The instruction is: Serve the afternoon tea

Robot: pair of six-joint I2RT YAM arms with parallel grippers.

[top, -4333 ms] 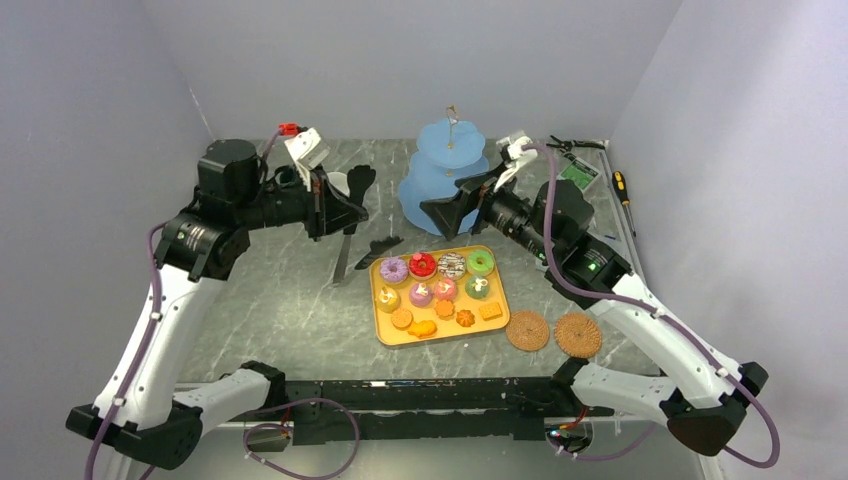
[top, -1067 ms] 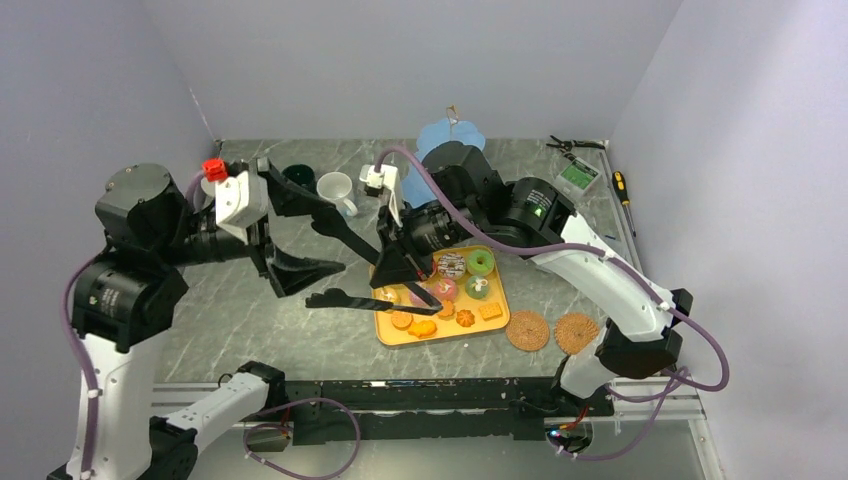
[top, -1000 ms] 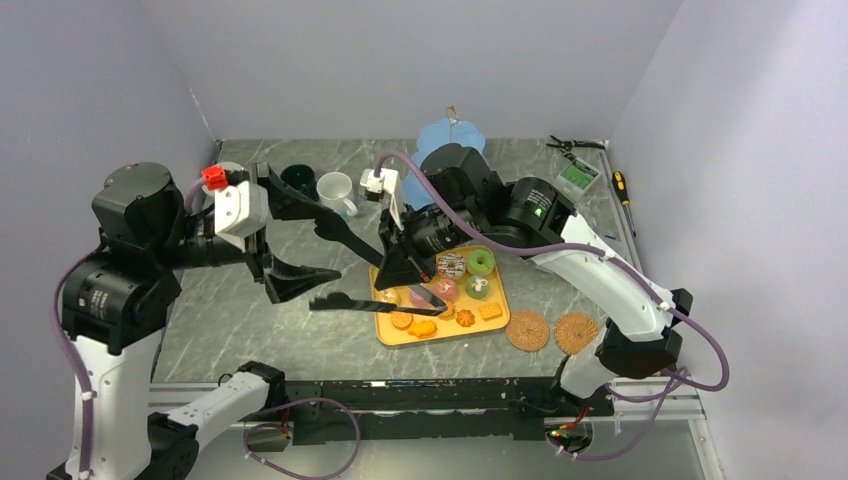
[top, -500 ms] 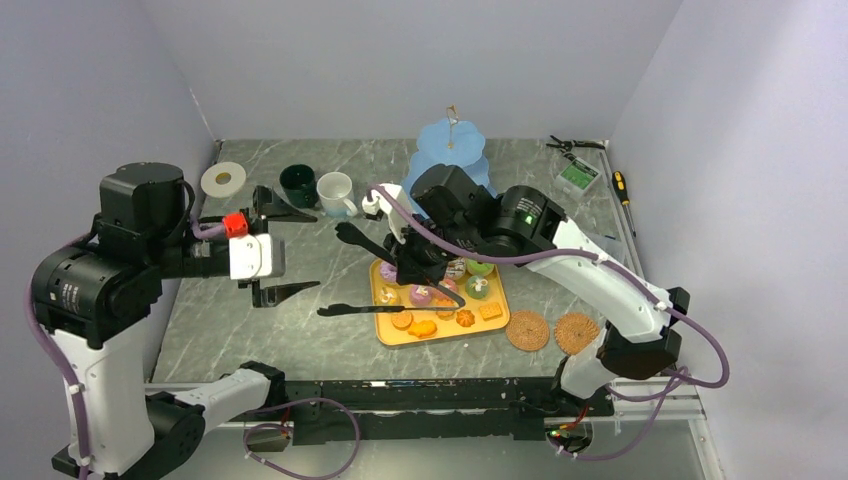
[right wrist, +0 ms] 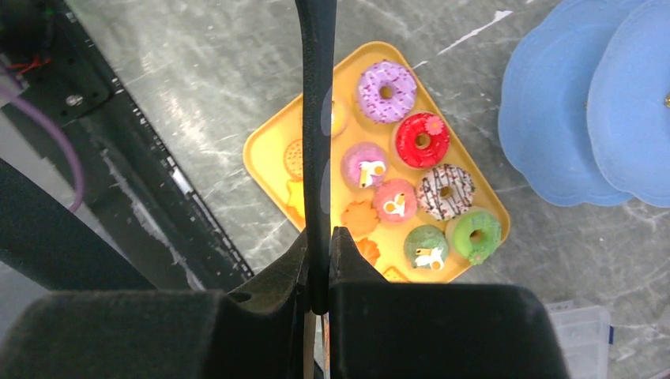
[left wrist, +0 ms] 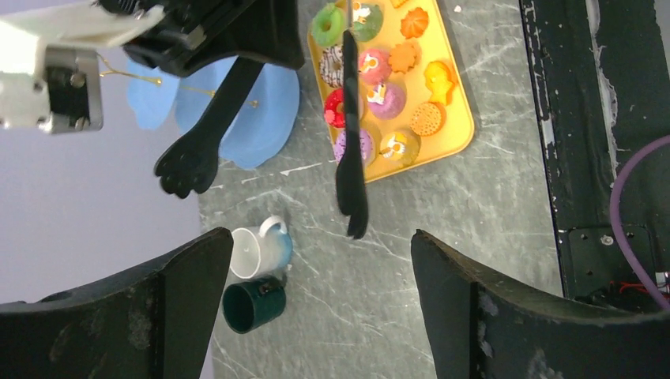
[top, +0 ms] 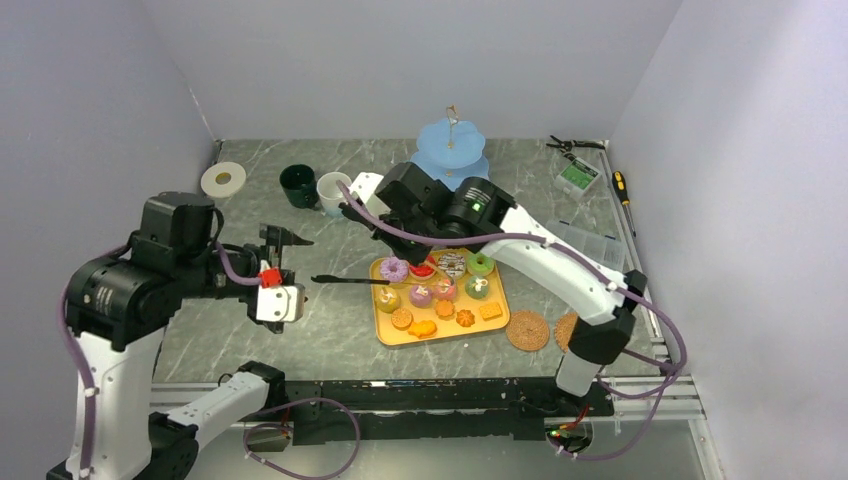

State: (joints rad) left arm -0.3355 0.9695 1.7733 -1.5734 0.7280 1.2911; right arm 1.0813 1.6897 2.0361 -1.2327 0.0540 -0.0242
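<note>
Doughnuts (top: 393,269), cupcakes (top: 445,290) and orange biscuits (top: 424,327) lie on a yellow tray (top: 378,322). The light-blue three-tier stand (top: 452,155) is behind it. A white mug (top: 330,190) and a dark green mug (top: 297,183) stand at the back left. My right gripper (right wrist: 318,260) is shut on black tongs (right wrist: 316,118), held above the tray's left end, with their arms spread wide apart (top: 350,281). My left gripper (left wrist: 321,235) is open and empty, left of the tongs' tips (top: 285,268).
A white tape roll (top: 223,179) lies at the back left corner. Two woven coasters (top: 527,330) sit right of the tray. Tools (top: 575,175) and a screwdriver (top: 620,185) lie at the back right. A black frame (top: 420,395) runs along the near edge.
My left gripper has let the tongs go, drawn back toward the near left and turned. My right gripper has come down and closed on the tongs.
</note>
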